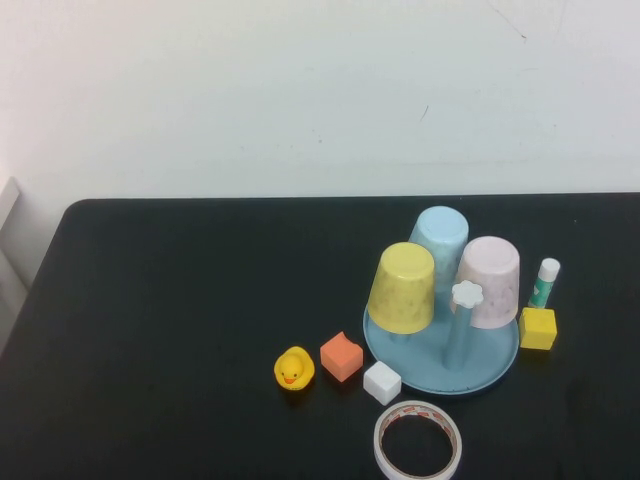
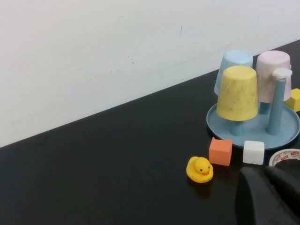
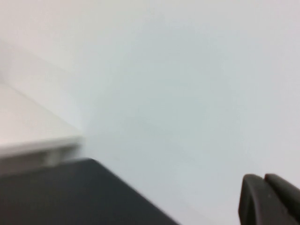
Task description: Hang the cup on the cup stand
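Yellow cup (image 1: 402, 288) upturned on cup stand (image 1: 440, 372), left hand (image 2: 269, 197) and right hand (image 3: 269, 199) seemingly parked offside

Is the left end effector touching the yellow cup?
Apart. The left wrist view shows the left end effector held up in the air, black table between it and the yellow cup.

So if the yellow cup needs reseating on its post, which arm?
Left. The left gripper faces the cup stand and the yellow cup; the right gripper faces only wall.

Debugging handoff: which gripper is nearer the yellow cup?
Left. The left gripper is held up in the air, its camera viewing the yellow cup; the right gripper faces the wall, cup unseen.
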`<state>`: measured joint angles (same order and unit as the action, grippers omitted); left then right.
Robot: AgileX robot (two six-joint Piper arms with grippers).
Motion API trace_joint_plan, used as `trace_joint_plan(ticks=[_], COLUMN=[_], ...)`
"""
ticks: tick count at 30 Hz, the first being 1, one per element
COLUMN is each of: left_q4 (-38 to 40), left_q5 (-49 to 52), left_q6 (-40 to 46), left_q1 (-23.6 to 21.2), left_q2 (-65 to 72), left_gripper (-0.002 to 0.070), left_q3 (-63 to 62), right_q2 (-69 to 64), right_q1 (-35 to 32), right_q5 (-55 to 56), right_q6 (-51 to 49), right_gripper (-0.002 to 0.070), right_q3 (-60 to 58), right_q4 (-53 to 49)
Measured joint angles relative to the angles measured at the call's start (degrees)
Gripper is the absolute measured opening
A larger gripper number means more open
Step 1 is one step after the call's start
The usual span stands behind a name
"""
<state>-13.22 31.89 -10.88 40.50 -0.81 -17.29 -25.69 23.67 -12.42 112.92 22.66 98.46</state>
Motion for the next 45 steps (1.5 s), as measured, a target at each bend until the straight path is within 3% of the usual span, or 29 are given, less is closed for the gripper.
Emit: trace_joint_plan(ticks=[8, 12, 14, 17, 20, 23, 27, 32, 37, 45], left_q4=[0.0, 0.0, 0.0, 0.0, 0.0, 0.0, 0.0, 0.0, 0.0, 0.0], left_q5=[0.0, 0.0, 0.1, 0.1, 0.1, 0.1, 0.1, 0.1, 0.1, 0.1], left_q6=[0.0, 0.0, 0.0, 0.0, 0.0, 0.0, 0.0, 0.0, 0.0, 0.0], left_q1=[0.0, 0.0, 0.0, 0.0, 0.0, 0.0, 0.0, 0.0, 0.0, 0.0], left_q2=[0.0, 0.0, 0.0, 0.0, 0.0, 0.0, 0.0, 0.0, 0.0, 0.0], left_gripper=[0.0, 0.0, 0.0, -0.0001, -0.0001, -0.0001, -0.0001, -0.0001, -0.0001, -0.0001], left_q3=[0.0, 0.0, 0.0, 0.0, 0.0, 0.0, 0.0, 0.0, 0.0, 0.0], right_q2=[5.7, 8.5, 10.3, 13.5, 17.7, 21.1, 24.8, 26.4, 26.4, 26.4], right_q1=[0.0, 0.0, 0.0, -1.0, -5.0, -10.8, -17.8, -24.0, -24.5, -24.5], right_q5=[5.6, 9.2, 11.1, 12.0, 5.5, -6.3, -14.6, -7.2, 2.3, -4.7], right_q6=[7.2, 0.4, -14.4, -53.1, -89.2, -107.3, -109.8, -107.0, -105.5, -105.7], right_gripper=[-0.0001, -0.0001, -0.0001, -0.0001, -0.0001, -0.0001, -0.0001, -0.0001, -0.0001, -0.0001], right_q3=[-0.2, -2.9, -5.5, -9.7, -12.1, -12.8, -12.9, -17.4, -23.8, -24.1], right_q4=[0.0, -6.5, -21.7, -55.4, -86.1, -102.5, -107.4, -106.6, -103.1, -102.4])
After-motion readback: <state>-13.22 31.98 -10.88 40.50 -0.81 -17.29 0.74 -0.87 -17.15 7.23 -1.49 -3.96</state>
